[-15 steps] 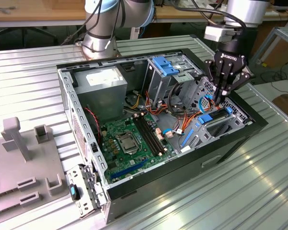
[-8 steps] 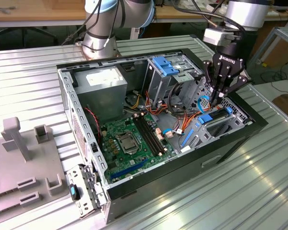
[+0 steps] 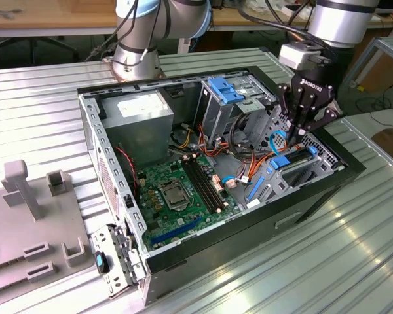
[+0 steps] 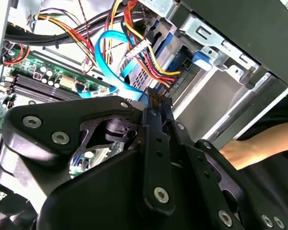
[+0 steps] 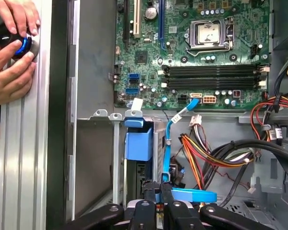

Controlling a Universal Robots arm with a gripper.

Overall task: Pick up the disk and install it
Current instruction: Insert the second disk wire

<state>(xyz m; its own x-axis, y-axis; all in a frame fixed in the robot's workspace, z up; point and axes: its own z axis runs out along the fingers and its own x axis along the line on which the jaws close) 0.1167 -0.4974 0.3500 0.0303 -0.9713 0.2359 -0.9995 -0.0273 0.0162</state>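
The disk stands on edge in the drive bay at the exterior view's right end of the open computer case, dark with a blue carrier frame. My gripper reaches down into that bay from above. In both wrist views its two black fingers stand close together, pinching a blue cable. The gripper's tips sit right beside the bundle of coloured cables. My gripper hides little of the disk's body.
The green motherboard lies in the case floor. A grey power-supply box and a metal cage with blue tabs sit at the back. A person's hands hold a round knob on the table beside the case. Grey fixtures stand at the exterior view's left.
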